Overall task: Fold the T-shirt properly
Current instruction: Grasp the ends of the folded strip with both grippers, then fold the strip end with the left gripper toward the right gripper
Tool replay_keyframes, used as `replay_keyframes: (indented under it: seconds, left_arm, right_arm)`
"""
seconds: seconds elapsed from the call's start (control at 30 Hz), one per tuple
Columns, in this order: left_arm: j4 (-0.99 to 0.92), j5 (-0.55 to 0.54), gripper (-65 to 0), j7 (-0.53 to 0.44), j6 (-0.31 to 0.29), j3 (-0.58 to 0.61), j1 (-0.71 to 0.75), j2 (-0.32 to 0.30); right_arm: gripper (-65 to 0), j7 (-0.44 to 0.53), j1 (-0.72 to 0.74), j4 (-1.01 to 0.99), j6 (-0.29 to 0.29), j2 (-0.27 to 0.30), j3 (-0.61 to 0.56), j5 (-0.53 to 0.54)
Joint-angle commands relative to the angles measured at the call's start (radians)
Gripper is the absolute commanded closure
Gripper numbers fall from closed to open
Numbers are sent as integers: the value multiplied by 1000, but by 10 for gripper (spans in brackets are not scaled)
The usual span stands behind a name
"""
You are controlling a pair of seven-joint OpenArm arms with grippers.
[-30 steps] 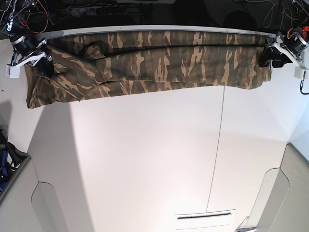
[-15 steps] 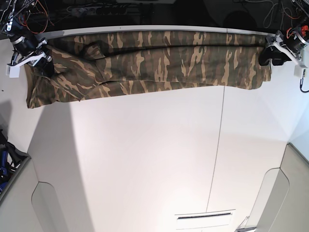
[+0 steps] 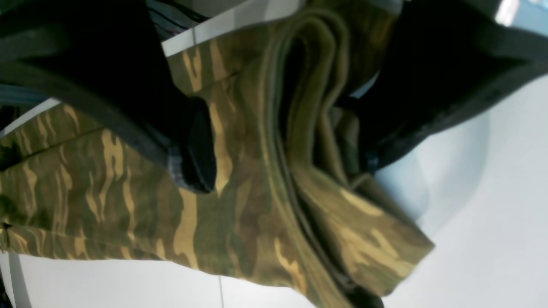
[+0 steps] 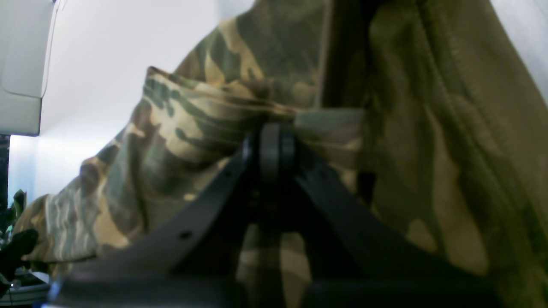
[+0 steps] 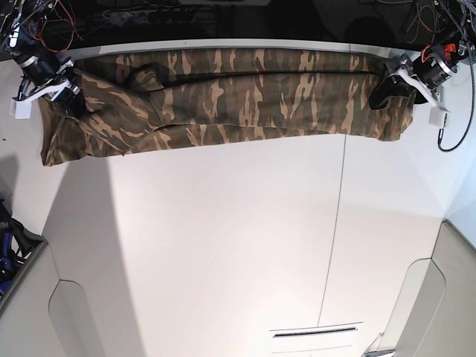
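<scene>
the large soft t-shirt in green, brown and tan camouflage print point(image 5: 223, 93) lies stretched in a long band along the far edge of the broad white desk point(image 5: 223, 245), running from the far left corner almost to the far right corner. its left end sags a little nearer than the rest, and long creases run along its length. the near part of the desk is bare and glossy, with a thin dark seam point(image 5: 336, 223) crossing it from far to near, right of centre. beyond the far edge the room is dark, with tangled red and black cables point(image 5: 44, 22) above the left corner. grey rounded panels point(image 5: 74, 320) stand at the near left and near right.

the right tool point(image 4: 272, 145), at the far left of the base view, is clenched on a bunched fold of the t-shirt, its dark fingers pressed together with cloth gathered between them.

the left tool point(image 3: 282, 141), at the far right of the base view, stands spread, its black fingers point(image 3: 192, 149) on either side of the layered, folded end of the cloth, which sits loose between them.
</scene>
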Motion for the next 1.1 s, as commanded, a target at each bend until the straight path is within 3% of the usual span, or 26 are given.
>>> replay_keyframes:
  seconds: [0.0, 0.23, 0.27, 0.5, 0.7, 0.9, 1.07]
  left_arm:
    - [3, 26, -374, 32, 7, 3, 3, -9]
    - [3, 27, -14, -15, 7, 3, -29, -9]
    - [3, 27, 0, -37, 7, 3, -34, -9]
    - [3, 28, 0, -69, 7, 3, -93, -9]
    - [3, 29, 0, -69, 7, -27, -162, -9]
    - [3, 91, 0, -69, 7, -104, -229, -14]
    - [11, 90, 0, -59, 7, -118, -246, -61]
  right_arm:
    - [0, -3, 0, 10, 3, 11, 3, 15]
    - [0, -3, 0, 10, 3, 11, 3, 16]
    - [0, -3, 0, 10, 3, 11, 3, 19]
    - [0, -16, 0, 15, 3, 11, 7, 94]
    - [0, -164, 0, 98, 11, 10, 64, 235]
    - [-189, -193, 0, 212, 11, 10, 142, 251]
    - [-195, -193, 0, 239, 11, 10, 168, 251]
